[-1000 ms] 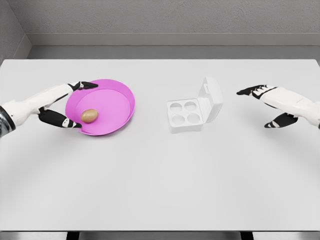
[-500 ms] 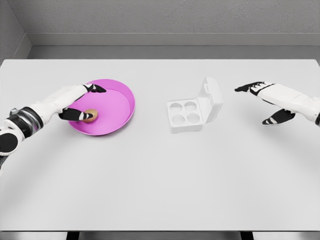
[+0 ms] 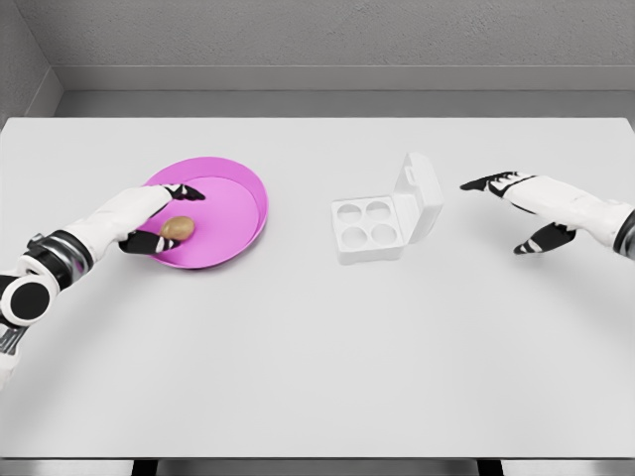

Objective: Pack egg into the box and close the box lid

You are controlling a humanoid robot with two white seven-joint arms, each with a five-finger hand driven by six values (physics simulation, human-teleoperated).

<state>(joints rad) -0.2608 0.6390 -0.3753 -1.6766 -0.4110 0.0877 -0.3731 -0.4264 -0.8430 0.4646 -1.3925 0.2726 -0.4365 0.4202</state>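
Left hand (image 3: pixel 157 216): I see its fingers closing around the egg (image 3: pixel 178 228), contact unclear.
Egg: lies in the pink plate (image 3: pixel 243 203), left of the box (image 3: pixel 382 220).
Box: lid up.
Right hand (image 3: pixel 518 203): fingers spread wide, holding nothing, above the tabletop (image 3: pixel 327 357).

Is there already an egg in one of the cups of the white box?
No, all four cups of the open box are empty; the egg lies on the pink plate.

Left hand (image 3: pixel 149 213) on egg (image 3: pixel 178 228): contact at the fingertips unresolved, grasp cannot be told.
Left arm: cut by left edge.
Right forearm: cut by right edge.
Plate (image 3: pixel 233 213) left rim: behind the hand.
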